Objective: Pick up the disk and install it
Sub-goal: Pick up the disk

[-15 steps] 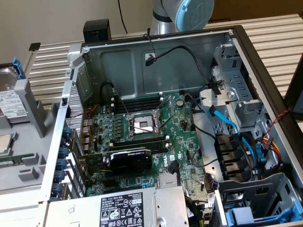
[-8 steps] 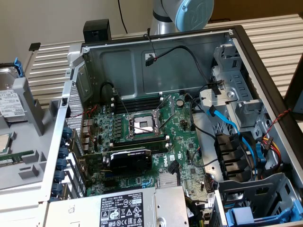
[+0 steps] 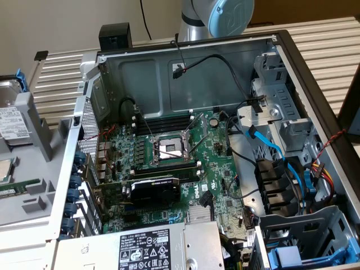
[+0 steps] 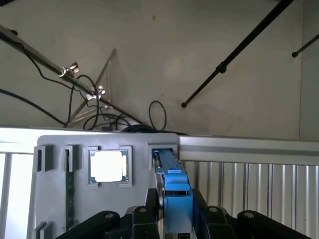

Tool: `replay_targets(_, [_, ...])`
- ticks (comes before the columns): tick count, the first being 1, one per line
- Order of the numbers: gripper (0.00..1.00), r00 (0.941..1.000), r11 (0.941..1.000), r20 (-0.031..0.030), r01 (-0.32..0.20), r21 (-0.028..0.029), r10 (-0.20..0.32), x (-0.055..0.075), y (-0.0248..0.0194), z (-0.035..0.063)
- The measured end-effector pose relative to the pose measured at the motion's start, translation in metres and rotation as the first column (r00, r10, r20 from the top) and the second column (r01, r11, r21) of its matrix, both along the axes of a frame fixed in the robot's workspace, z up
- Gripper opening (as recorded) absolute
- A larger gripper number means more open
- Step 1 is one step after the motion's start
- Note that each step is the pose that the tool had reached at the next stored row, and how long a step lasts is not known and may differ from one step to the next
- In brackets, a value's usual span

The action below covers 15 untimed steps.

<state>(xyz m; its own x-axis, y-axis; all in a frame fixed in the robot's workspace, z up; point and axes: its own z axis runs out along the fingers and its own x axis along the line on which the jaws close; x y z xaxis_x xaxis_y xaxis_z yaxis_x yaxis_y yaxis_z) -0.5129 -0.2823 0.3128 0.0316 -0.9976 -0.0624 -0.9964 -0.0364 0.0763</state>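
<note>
The disk (image 4: pixel 175 185), silver with a white label and bright blue rails, stands on edge in a grey holder's (image 4: pixel 55 144) slot. Its long axis runs straight away from the claw (image 4: pixel 176 201), which grasps the disk's blue rail.

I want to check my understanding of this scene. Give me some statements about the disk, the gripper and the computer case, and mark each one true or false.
1. The disk stands in a slot of the grey holder. True.
2. A black graphics card sits inside the computer case. True.
3. The disk is already installed inside the computer case. False: it is in the grey holder, outside the case.
4. A cooler covers the processor socket. False: the socket is bare.
5. The gripper is at the black graphics card. False: it is at the disk.
</note>
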Motion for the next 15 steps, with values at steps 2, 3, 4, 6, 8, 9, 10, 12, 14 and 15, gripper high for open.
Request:
replay_targets(2, [0.38,0.9999,1.0000,-0.0112,0.002,-0.0001,-0.002,0.0000,-0.0002,0.0000])
replay_targets(3, [0.38,0.9999,1.0000,-0.0158,0.002,0.0000,-0.002,0.0000,-0.0003,0.0000])
replay_targets(4, [0.38,0.9998,1.0000,-0.0199,0.003,0.0001,-0.003,0.0000,-0.0005,-0.0001])
replay_targets(6, [0.38,0.9996,1.0000,-0.0278,0.003,-0.0001,-0.003,0.0001,-0.0010,-0.0003])
replay_targets(8, [0.38,0.9994,1.0000,-0.0343,0.004,-0.0001,-0.004,0.0000,-0.0012,-0.0009])
replay_targets(9, [0.38,0.9993,1.0000,-0.0371,0.004,0.0000,-0.004,0.0001,-0.0014,-0.0011])
replay_targets(10, [0.38,0.9992,1.0000,-0.0389,0.005,-0.0001,-0.005,0.0000,-0.0014,-0.0012])
replay_targets(12, [0.38,0.9991,1.0000,-0.0410,0.005,-0.0001,-0.005,0.0000,-0.0014,-0.0011])
replay_targets(14, [0.38,0.9991,1.0000,-0.0422,0.006,0.0000,-0.006,0.0000,-0.0015,-0.0012])
replay_targets(15, [0.38,0.9991,1.0000,-0.0430,0.006,0.0000,-0.006,0.0000,-0.0015,-0.0012])
